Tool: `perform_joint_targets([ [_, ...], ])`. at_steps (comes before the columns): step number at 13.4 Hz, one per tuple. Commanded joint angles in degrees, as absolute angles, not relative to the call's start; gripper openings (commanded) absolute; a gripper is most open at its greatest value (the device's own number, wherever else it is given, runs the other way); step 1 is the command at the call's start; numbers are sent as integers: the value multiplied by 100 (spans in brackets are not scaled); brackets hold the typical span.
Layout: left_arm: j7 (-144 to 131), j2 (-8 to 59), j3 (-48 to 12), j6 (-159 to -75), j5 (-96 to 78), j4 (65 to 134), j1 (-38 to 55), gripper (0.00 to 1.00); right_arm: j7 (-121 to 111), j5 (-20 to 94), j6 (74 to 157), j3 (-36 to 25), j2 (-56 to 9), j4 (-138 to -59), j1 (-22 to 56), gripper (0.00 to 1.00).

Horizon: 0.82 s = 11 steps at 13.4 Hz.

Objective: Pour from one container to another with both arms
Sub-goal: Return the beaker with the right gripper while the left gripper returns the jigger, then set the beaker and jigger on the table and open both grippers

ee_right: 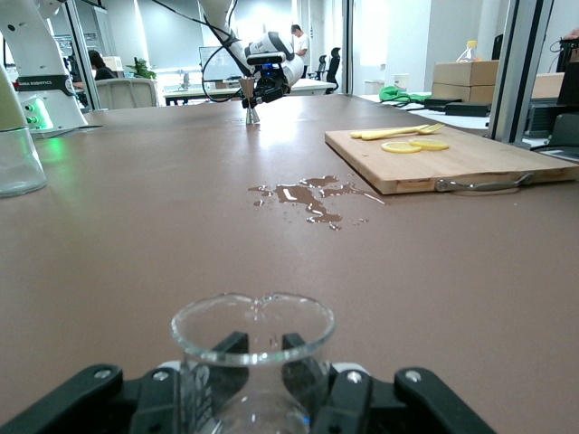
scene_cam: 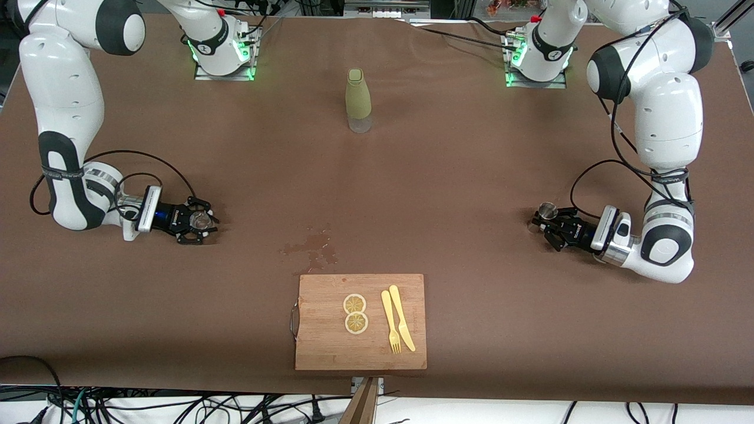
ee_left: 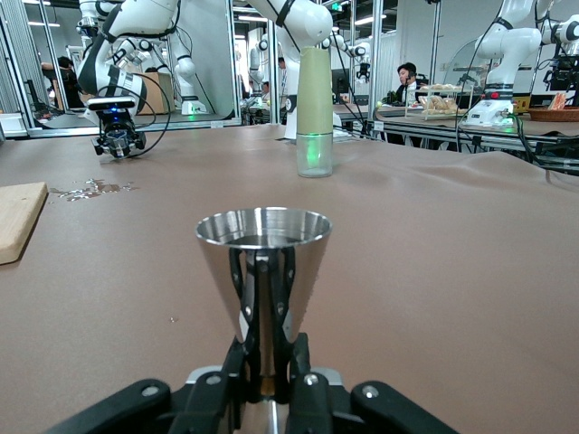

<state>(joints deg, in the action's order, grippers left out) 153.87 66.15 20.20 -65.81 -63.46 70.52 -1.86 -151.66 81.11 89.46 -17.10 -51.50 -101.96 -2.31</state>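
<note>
A: Near the cutting board [scene_cam: 360, 321] first, what's there?
B: Spill patch [scene_cam: 312, 247] on the counter [scene_cam: 447, 176], just past the board. Slop risk if either cup tips in transit.
A: End effectors?
B: Left end effector [scene_cam: 545, 222] clamped on the jigger [scene_cam: 548, 209], shiny steel, upright, toward the left arm's end. Right end effector [scene_cam: 197, 222] clamped on the glass cup [scene_cam: 202, 219], clear, at the right arm's end. Bottle [scene_cam: 358, 100] farthest from board.
</note>
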Motion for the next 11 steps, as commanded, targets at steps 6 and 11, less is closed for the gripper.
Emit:
perform_joint_targets([
  [6,15944,6636,2442,-6389,-6249,6891,-158,100,-15179,8148,8824,-2064,-5098,-10266,-255,100],
  [11,15699,5899,2839,-7039,-5952,6899,-114,100,-14933,7665,8482,-2767,-5063,-10143,-246,100],
])
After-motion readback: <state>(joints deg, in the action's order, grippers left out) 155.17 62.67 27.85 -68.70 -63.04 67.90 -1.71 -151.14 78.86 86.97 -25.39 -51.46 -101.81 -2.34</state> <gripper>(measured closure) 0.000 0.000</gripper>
